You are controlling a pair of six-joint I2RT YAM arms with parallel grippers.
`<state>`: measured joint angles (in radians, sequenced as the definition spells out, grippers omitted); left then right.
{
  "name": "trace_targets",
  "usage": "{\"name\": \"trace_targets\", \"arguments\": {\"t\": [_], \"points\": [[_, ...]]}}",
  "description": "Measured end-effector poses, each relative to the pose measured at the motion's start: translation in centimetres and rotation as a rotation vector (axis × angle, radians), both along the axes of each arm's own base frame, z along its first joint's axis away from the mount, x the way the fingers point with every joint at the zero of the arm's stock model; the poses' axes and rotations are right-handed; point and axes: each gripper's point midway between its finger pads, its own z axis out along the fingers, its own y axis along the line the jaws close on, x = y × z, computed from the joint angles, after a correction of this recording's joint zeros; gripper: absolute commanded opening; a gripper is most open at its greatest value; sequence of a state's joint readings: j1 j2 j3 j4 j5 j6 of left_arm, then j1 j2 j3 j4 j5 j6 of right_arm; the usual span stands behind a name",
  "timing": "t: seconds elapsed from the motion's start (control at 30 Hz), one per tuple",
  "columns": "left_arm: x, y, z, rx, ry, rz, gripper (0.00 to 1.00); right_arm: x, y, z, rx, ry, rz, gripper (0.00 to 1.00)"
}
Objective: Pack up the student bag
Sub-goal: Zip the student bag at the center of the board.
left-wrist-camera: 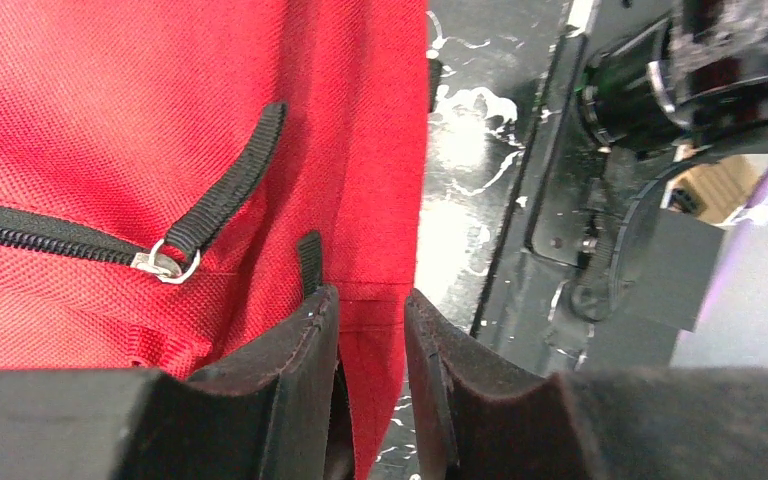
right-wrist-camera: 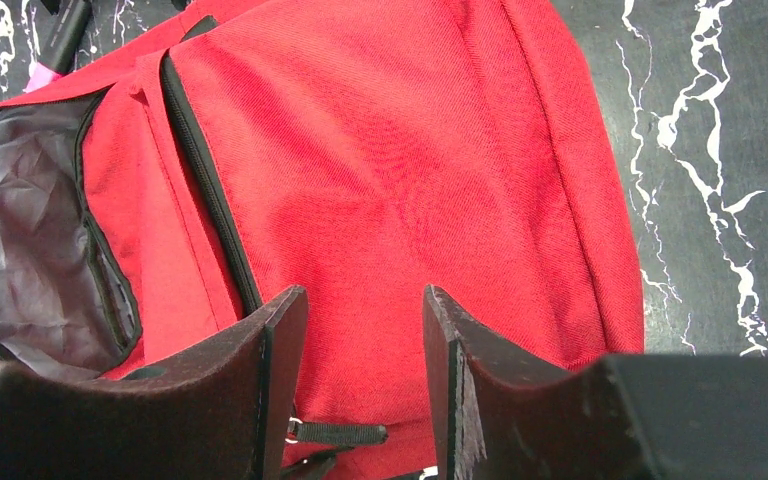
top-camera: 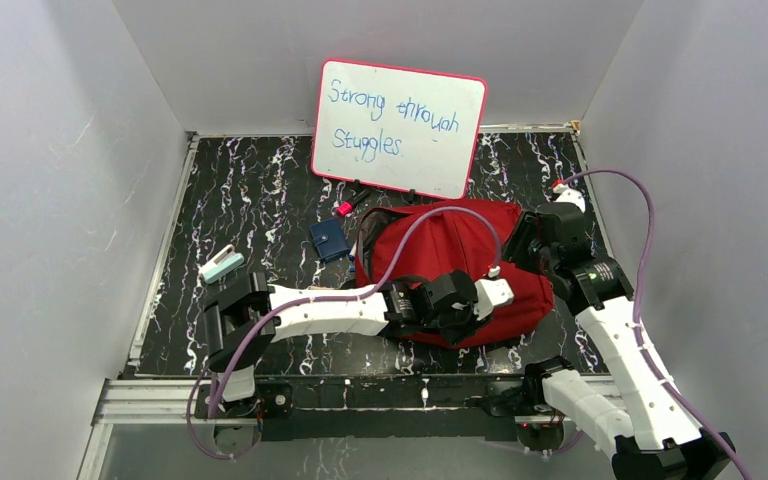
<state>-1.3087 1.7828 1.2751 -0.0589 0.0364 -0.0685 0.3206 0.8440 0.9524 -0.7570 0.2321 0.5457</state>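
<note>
The student bag (top-camera: 450,262), a red backpack, lies in the middle of the table. Its main compartment gapes open, showing grey lining (right-wrist-camera: 40,230). My left gripper (top-camera: 500,292) reaches across the bag's near side. In the left wrist view its jaws (left-wrist-camera: 372,298) stand narrow around the bag's red edge seam, with fabric filling the gap at the tips. A black zipper pull (left-wrist-camera: 225,190) lies just left of them. My right gripper (top-camera: 516,240) hangs at the bag's right side. It is open (right-wrist-camera: 365,292) above the red front panel, gripping nothing.
A whiteboard (top-camera: 400,128) with handwriting leans against the back wall behind the bag. A small blue case (top-camera: 329,240) and a pink-capped marker (top-camera: 343,208) lie left of the bag. A teal and white stapler (top-camera: 222,264) rests near the left arm's base.
</note>
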Motion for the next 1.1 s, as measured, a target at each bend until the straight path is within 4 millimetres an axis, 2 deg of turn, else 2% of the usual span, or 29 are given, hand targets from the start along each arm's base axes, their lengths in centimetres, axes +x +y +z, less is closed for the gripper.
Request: {"name": "trace_targets", "arguments": {"t": [0.13,0.37,0.7,1.03,1.07,1.1], "points": [[0.9,0.2,-1.1,0.035,-0.042,0.029,0.26,-0.1,0.0,0.1,0.005,-0.007,0.002,0.54],[1.8,0.5,-2.0,0.067,-0.079,0.053,0.0,-0.5,0.0,-0.2,0.006,-0.003,0.005,0.54],[2.6,0.4,-1.3,0.056,-0.108,0.094,0.0,-0.8,0.1,-0.8,0.01,0.009,0.013,0.54],[3.6,1.4,2.5,-0.054,-0.145,0.201,0.0,-1.1,0.3,-1.8,0.017,0.031,0.026,0.55],[3.6,1.4,2.6,-0.06,-0.143,0.204,0.02,-1.1,0.3,-1.8,0.017,0.031,0.026,0.55],[3.6,1.4,2.7,-0.066,-0.141,0.206,0.1,-1.1,0.3,-1.7,0.018,0.03,0.027,0.55]]}}
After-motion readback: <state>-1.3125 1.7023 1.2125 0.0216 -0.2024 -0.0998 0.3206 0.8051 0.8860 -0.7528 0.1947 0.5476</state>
